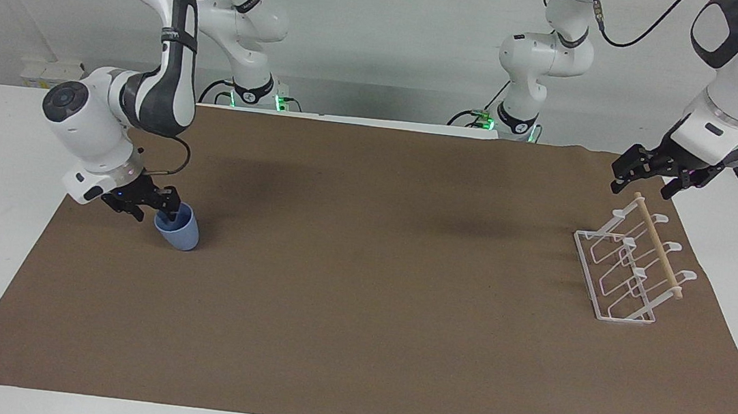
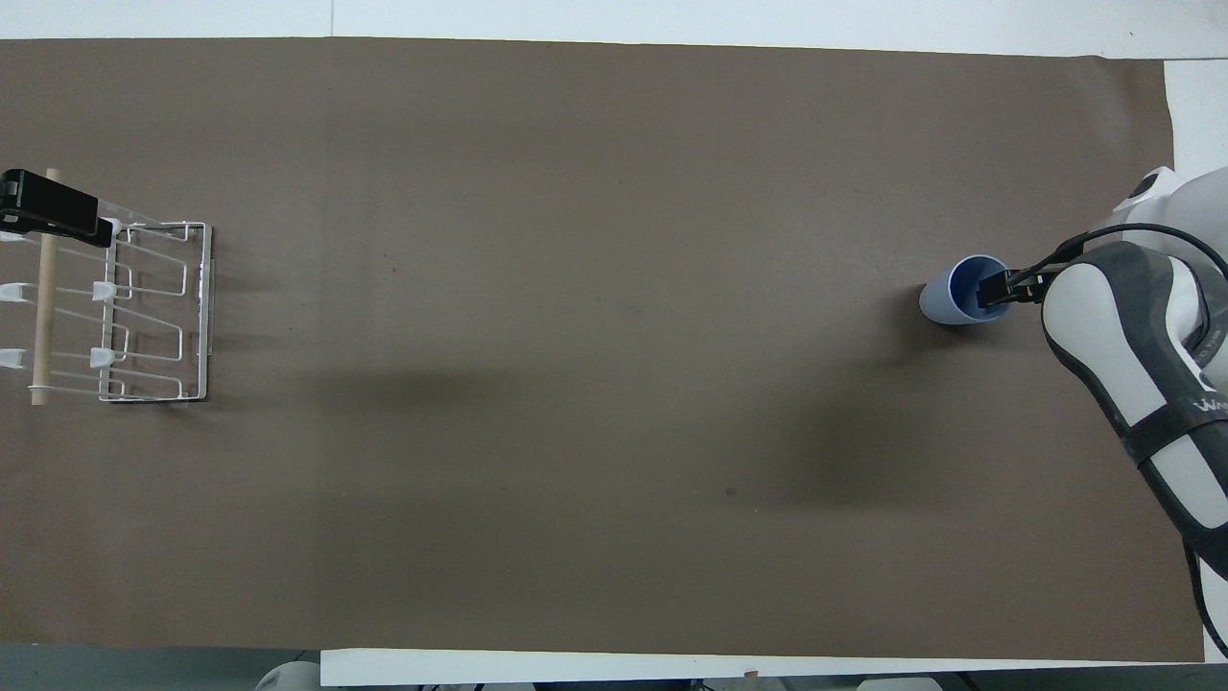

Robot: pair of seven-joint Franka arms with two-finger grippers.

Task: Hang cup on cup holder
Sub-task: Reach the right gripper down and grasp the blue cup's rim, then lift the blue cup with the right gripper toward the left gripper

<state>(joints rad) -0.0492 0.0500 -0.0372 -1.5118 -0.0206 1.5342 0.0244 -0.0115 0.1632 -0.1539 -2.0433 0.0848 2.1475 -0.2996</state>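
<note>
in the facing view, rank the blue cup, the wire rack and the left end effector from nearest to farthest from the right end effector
1. Small light-blue plastic cup, at the right end effector, whose fingers straddle its rim, toward the right arm's end.
2. White wire rack with wooden rod, at the left arm's end.
3. Left end effector, open, over the rack's end away from the robots; close to the rack's rank.

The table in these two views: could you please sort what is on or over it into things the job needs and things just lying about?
Needed:
- cup, upright, at the right arm's end
- rack, at the left arm's end
- right gripper, at the cup's rim, one finger inside
- left gripper, open, waiting over the rack's end farther from the robots

Lying about:
- brown mat, under both; nothing else
</note>
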